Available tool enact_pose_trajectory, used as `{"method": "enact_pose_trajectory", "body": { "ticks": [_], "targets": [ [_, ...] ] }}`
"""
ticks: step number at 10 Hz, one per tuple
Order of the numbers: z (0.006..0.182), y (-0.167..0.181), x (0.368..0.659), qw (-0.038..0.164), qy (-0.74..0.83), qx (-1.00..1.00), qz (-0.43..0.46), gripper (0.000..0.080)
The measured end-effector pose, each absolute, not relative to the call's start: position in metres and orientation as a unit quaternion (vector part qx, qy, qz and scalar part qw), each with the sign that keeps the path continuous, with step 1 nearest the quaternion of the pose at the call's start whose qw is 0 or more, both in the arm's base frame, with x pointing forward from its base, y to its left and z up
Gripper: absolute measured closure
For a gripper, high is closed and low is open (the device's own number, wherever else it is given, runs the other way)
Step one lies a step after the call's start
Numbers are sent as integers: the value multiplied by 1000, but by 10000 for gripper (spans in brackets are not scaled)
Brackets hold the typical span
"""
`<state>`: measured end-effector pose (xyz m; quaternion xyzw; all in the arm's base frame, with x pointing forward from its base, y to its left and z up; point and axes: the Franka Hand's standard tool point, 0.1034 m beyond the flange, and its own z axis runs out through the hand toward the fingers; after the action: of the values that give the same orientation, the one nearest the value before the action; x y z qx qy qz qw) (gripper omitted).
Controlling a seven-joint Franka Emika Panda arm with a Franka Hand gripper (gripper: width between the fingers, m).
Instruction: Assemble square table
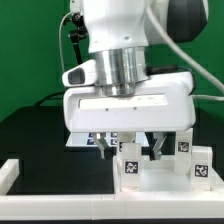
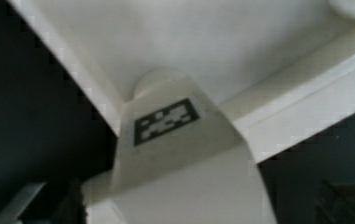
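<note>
One arm, one pincer (image 1: 128,150), lowered close over the black tabletop (image 1: 35,130). Its dark fingertips (image 1: 106,148) stand apart on either side of an upright white leg (image 1: 130,168); they merely straddle it and do not press on it.

Item, slab (image 1: 85,140): flat white square top, lying on the tabletop under and to the right of the pincer, mostly clear of the arm in the exterior view.

Item, leg: tagged face outward, standing at the slab's near edge, presumably seated over a corner socket, since upright is how it would screw in. The wrist view shows the same leg (image 2: 174,160), tag forward, rising against the slab's pale underside (image 2: 209,40).

Items, further legs (image 1: 203,160): standing at the exterior view's right, near the white rail (image 1: 60,190) that borders the front.
</note>
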<state>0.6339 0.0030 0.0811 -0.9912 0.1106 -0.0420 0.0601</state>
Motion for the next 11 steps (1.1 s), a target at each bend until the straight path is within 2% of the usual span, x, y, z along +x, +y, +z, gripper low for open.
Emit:
{"method": "enact_pose_trajectory", "body": {
  "ticks": [1,2,3,4,5,7,10,11],
  "targets": [
    [80,2,633,60,95,-993,-42,151],
    [79,3,632,61,124,-990,-40,236],
    [79,2,632,60,123,-990,-40,373],
    [78,2,632,61,142,-987,-38,373],
    [78,0,632,62,192,-979,-35,508],
    [77,-2,632,63,275,-959,-30,508],
    [77,-3,628,55,552,-832,-2,508],
    [79,-4,628,60,621,-781,16,508]
  ]
}}
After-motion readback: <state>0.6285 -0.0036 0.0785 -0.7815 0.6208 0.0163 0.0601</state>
